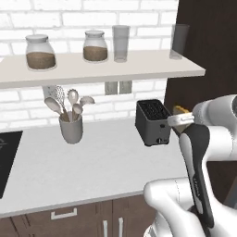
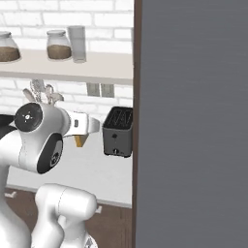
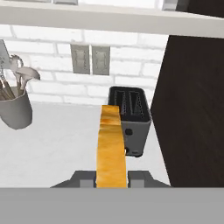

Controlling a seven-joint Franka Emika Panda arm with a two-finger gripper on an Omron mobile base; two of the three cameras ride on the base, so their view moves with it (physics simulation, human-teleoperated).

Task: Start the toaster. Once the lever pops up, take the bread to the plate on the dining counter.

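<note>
1. Holding the bread edge-on between the fingers, jaws narrow and pinched on its lower end; slice lifted clear of the toaster, hanging in the air in front of it above the grey surface.
2. Seen from the left base view as a small yellow corner just beside the toaster, at the tip of the hand; from the right base view as a tan wedge under the wrist, apart from the toaster.
3. Risk of slipping: gripped only at one end, with most of the slice sticking out past the fingers, so likely to pivot or drop on a fast swing or a jolt from the base.
4. Risk of collision: close to the dark tall panel on one side, the shelf overhead and the utensil cup further along; a wide turn towards the dining counter could clip any of them.
5. Risk of crushing or crumbling if squeezed harder, judging by the thin edge held.
6. Hidden: contact of pads on bread, covered by the slice itself and the bottom band.
7. Cut off: nearly half of the right base view, blocked by a grey wall.
8. Hard to tell: lever position on the toaster, too small and dark.
</note>
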